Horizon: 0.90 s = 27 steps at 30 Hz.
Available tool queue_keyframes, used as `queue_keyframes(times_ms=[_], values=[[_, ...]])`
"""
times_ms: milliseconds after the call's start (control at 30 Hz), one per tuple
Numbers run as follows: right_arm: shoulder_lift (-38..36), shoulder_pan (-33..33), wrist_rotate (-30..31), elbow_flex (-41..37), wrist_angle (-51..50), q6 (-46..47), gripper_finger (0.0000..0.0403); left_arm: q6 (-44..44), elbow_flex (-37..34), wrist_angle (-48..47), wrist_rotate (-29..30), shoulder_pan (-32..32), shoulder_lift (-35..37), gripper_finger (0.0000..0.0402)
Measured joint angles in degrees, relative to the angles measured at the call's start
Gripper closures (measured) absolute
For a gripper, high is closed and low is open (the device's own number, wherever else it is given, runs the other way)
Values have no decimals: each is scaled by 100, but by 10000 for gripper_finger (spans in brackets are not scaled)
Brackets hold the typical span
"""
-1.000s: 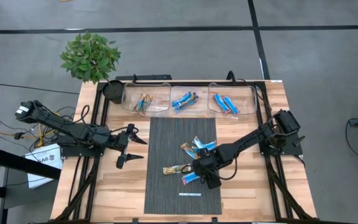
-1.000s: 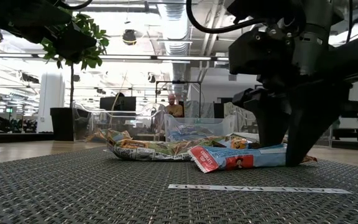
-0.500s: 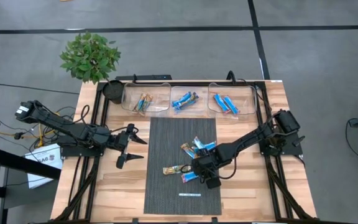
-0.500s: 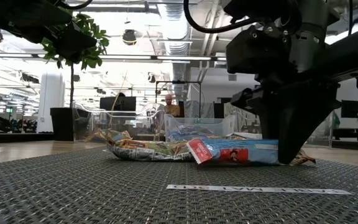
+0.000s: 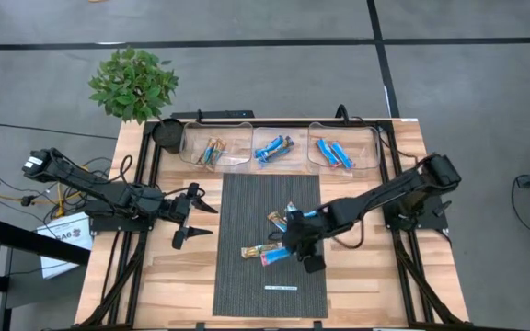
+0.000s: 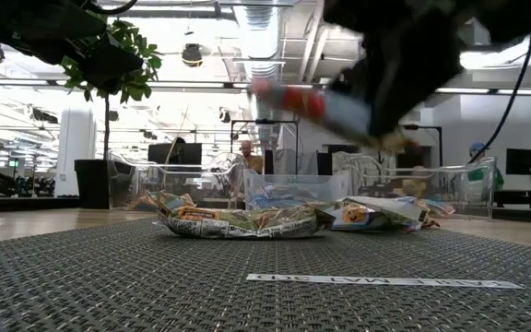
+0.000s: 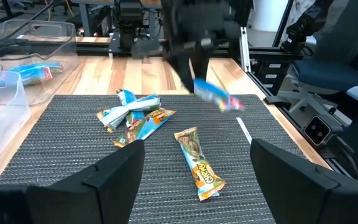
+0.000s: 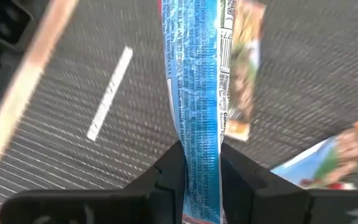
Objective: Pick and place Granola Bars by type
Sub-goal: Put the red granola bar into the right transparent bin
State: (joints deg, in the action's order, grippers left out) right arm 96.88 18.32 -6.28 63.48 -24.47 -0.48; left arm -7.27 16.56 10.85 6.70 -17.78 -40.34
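My right gripper (image 5: 294, 248) hangs over the dark mat (image 5: 247, 198), shut on a blue granola bar (image 8: 191, 68) with a red end (image 6: 289, 95). A tan bar (image 5: 256, 250) lies flat on the mat just below it, and a small heap of bars (image 5: 290, 218) lies a little farther back. Three clear bins along the far edge each hold bars: left (image 5: 212, 152), middle (image 5: 273, 147), right (image 5: 333, 154). My left gripper (image 5: 205, 221) waits open over the wood left of the mat. My right gripper pinches the blue bar between its two fingers (image 8: 169, 171) at one end (image 8: 201, 165). The fingers slant down from the table's right side. The bar sticks out ahead of them along their line, lifted clear of the mat, with its red end highest (image 6: 265, 89).
A thin white strip (image 5: 282, 288) lies on the mat near its front edge. A potted plant (image 5: 134, 83) stands beyond the far left corner, with a dark cup (image 5: 167, 134) beside the left bin. Bare wood (image 5: 366, 294) flanks the mat on both sides.
My right gripper has shut on the blue bar that lay on the mat. It has then risen and tipped less steeply, carrying the bar up clear of the mat. The tan bar and the heap have stayed in place.
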Motion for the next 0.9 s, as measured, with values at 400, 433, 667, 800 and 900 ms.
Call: queue_keyframes(times_ms=[400, 433, 667, 800, 900], values=[[-1581, -348, 24, 0, 61, -171, 336, 2, 0, 0, 0, 0, 0, 116], [-1699, -379, 23, 1, 77, -181, 336, 2, 0, -2, 0, 0, 0, 116], [-2257, -467, 35, 4, 135, -259, 335, 4, 0, -4, 0, 0, 0, 116], [-2313, -465, 35, 4, 138, -286, 335, 4, 0, -4, 9, 2, 0, 116], [-2311, -465, 35, 4, 124, -307, 335, 4, 0, -4, 13, 2, -2, 116]])
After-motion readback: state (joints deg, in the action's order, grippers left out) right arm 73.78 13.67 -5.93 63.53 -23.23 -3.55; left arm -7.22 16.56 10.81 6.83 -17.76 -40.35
